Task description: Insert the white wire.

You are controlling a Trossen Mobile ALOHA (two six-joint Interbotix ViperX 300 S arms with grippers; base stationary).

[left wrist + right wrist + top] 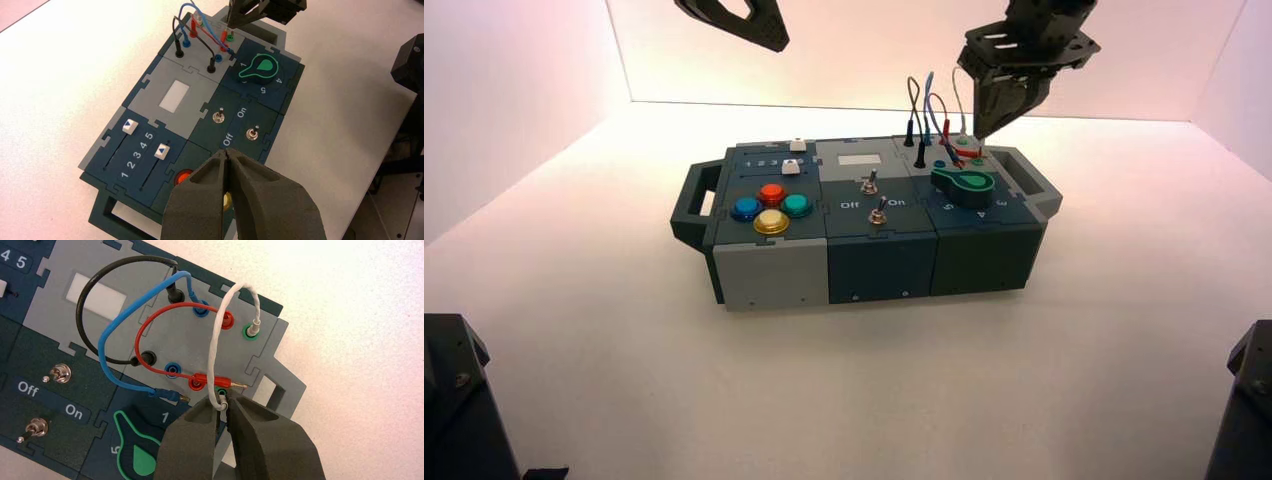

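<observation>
So the right gripper [223, 407] is clamped on the loose end of the white wire [214, 350], right by the near green socket [221, 391] at about 2 o'clock on the box [864, 215] seen from above. The wire's other end sits in the far green socket [250, 332], and the rest arches up between them. Red plug [215, 380] is lying just beside the gripped end, metal tip bare. Left gripper [226, 162] has its fingers together, up at the box's 10 o'clock side.

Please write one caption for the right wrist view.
Right hand holds the white wire's free plug by a green socket; its other end sits in another green socket.
</observation>
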